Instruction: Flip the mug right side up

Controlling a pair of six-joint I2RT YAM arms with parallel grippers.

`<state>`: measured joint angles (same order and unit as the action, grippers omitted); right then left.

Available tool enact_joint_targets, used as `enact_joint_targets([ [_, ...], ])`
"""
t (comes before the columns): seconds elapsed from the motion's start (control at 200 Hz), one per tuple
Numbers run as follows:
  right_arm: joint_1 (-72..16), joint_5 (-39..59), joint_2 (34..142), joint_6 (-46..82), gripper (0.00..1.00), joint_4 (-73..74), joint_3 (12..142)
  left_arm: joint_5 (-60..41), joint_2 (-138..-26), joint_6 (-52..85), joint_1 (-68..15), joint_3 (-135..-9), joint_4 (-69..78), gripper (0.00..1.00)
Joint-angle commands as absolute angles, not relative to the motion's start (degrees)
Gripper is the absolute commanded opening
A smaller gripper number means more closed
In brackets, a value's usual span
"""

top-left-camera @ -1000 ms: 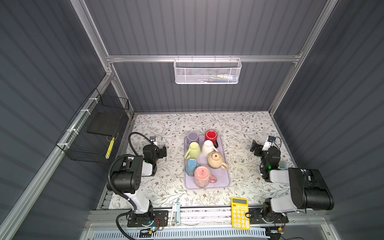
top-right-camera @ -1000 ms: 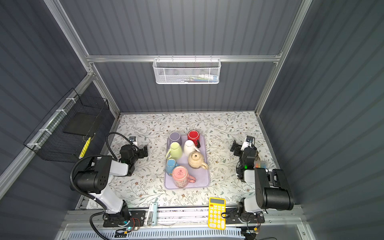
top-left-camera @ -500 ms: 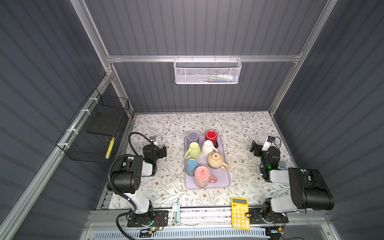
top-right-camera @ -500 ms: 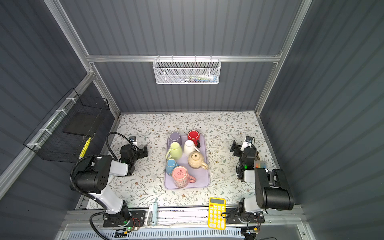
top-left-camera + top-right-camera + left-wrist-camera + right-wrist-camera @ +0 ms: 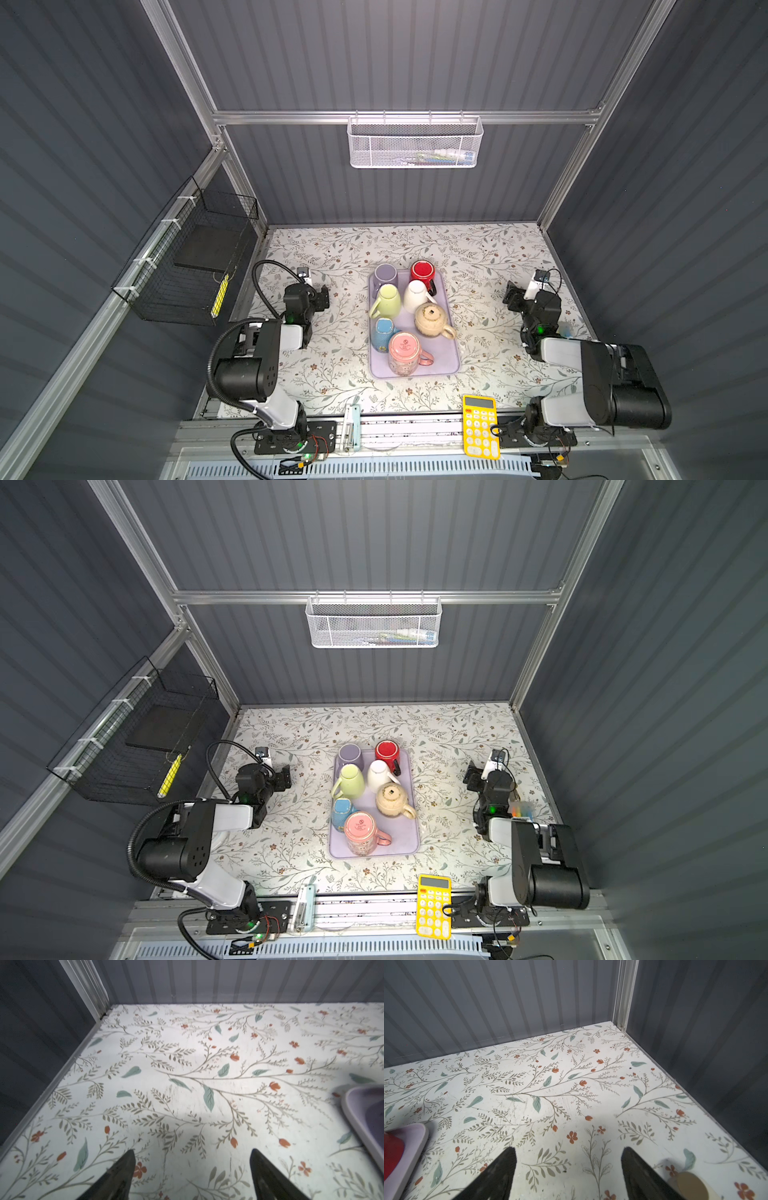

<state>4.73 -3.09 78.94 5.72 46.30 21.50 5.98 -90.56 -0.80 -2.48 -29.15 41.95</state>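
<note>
step: approach not yet beginning | jaws: both gaping wide, holding nothing, hovering at tray's [image 5: 445, 362] 9 and 3 o'clock | next: probably reaching for pink mug [image 5: 404, 353] sitting bottom-up at 6 o'clock, gripping, flipping

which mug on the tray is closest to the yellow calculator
The pink mug, at the tray's end toward the calculator; the other five sit farther back.

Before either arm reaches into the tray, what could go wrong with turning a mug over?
The pink mug stands bottom-up, close beside the blue mug and the teapot, so wide jaws could knock a neighbour. The tray only rests on the table and might slide if a mug is pushed sideways.
</note>
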Motion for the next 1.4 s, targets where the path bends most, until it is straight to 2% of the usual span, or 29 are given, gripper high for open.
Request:
enact_joint_targets([
  [0.0,4.42,-0.06,75.38,4.47,0.80,33.41,27.73,6.24,-86.20,-0.34,-2.46,-31.12,36.23,0.85],
  [0.135,3.98,3.56,72.11,5.01,0.78,24.14,31.65,5.71,-81.95,1.06,-3.51,-34.59,29.00,0.83],
  [0.34,0.64,9.18,67.63,3.09,0.76,7.99,37.97,10.06,-77.67,-1.22,-11.37,-42.35,16.06,0.83],
  [0.515,-4.90,9.64,61.65,2.65,0.75,1.02,40.31,5.93,-75.02,1.09,-13.50,-48.58,7.06,0.81],
  [0.675,-9.95,10.09,58.72,0.87,0.68,-8.55,43.95,3.88,-71.18,3.78,-13.80,-52.68,-1.65,0.81],
  [0.916,-15.38,18.10,55.81,-7.33,0.66,-28.49,50.10,-5.92,-63.89,-0.21,-13.88,-56.36,-16.66,0.81],
  [0.991,-17.89,16.27,54.50,-8.54,0.65,-29.76,49.74,-9.36,-61.72,-1.49,-13.89,-55.73,-18.43,0.81],
  [1.151,-20.81,22.61,51.56,-9.54,0.65,-28.27,46.32,-15.69,-59.54,-3.20,-13.89,-52.74,-19.17,0.81],
  [1.396,-27.56,21.93,52.49,-16.23,0.64,-31.52,42.82,-22.01,-58.80,-2.56,-13.97,-49.57,-16.61,0.80],
])
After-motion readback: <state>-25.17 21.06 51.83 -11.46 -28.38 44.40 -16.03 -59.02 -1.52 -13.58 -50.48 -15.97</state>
